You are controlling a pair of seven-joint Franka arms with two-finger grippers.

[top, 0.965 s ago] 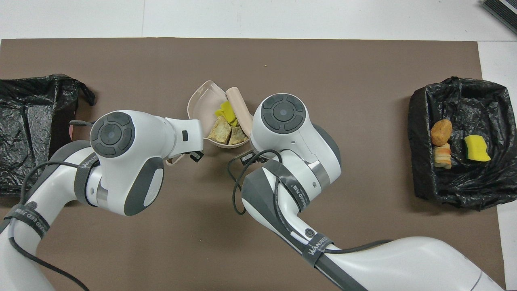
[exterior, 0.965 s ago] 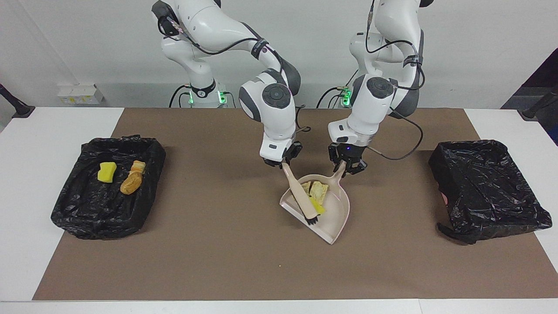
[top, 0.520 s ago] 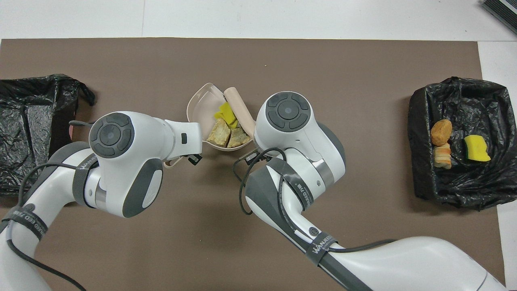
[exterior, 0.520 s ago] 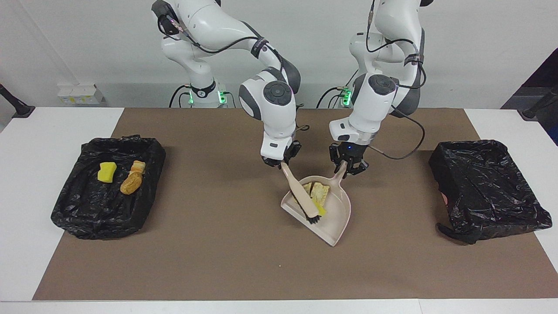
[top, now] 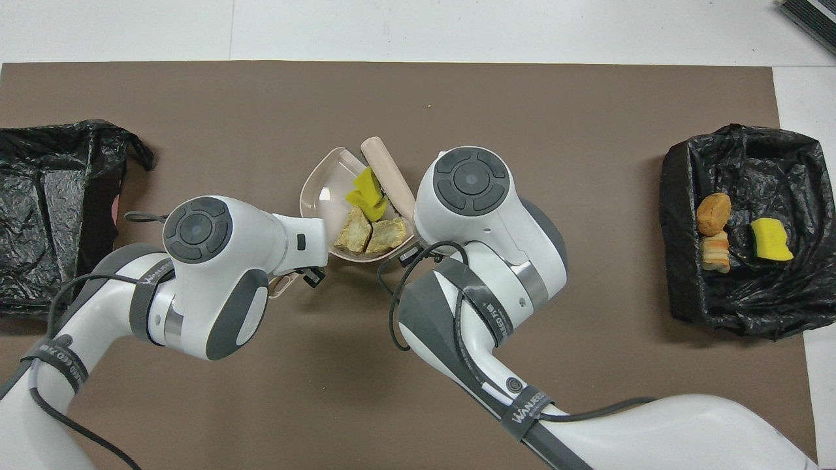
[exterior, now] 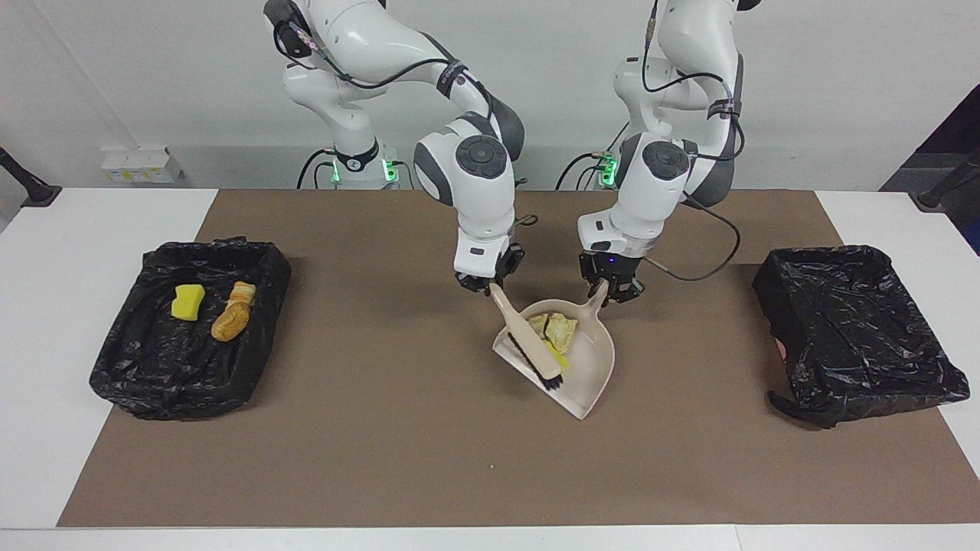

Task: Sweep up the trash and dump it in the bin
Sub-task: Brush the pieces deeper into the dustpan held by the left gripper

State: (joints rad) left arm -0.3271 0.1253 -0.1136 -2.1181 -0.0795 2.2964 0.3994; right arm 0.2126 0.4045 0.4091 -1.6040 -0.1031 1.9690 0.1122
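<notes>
- Black-lined bin (exterior: 153, 367) at my right arm's end of the table: it holds a yellow sponge chunk (exterior: 187, 301), an orange-brown bread lump (exterior: 230, 321) and a paler striped lump (exterior: 243, 291), which touches the brown one on the side nearer to me.
- My right gripper (exterior: 490, 286) is over the middle of the brown mat (exterior: 383, 428), clamped tight on the top end of the brush handle (exterior: 521, 333). The handle slants down away from me; the black bristles (exterior: 553, 379) rest inside the dustpan.
- Dustpan (exterior: 589, 375), beige, mid-table between my two grippers, open lip pointing away from me. Whether it lies flat on the mat or is slightly lifted I cannot tell.
- Trash in the pan: two tan bread-like pieces (top: 369, 234) side by side at the handle end, and a yellow sponge scrap (top: 367, 190) just beside the brush, farther from me than the bread.
- My left gripper (exterior: 610, 289) is at the dustpan's handle (exterior: 598, 300); the handle tip sits between my fingers. How firmly they close on it I cannot tell.
- One tiny crumb (exterior: 491, 467) lies alone on the mat, well apart from the pan, farther from me.
- Second black-lined bin (exterior: 857, 329) at my left arm's end of the table; a pink patch (exterior: 780, 350) shows at its inner edge.
</notes>
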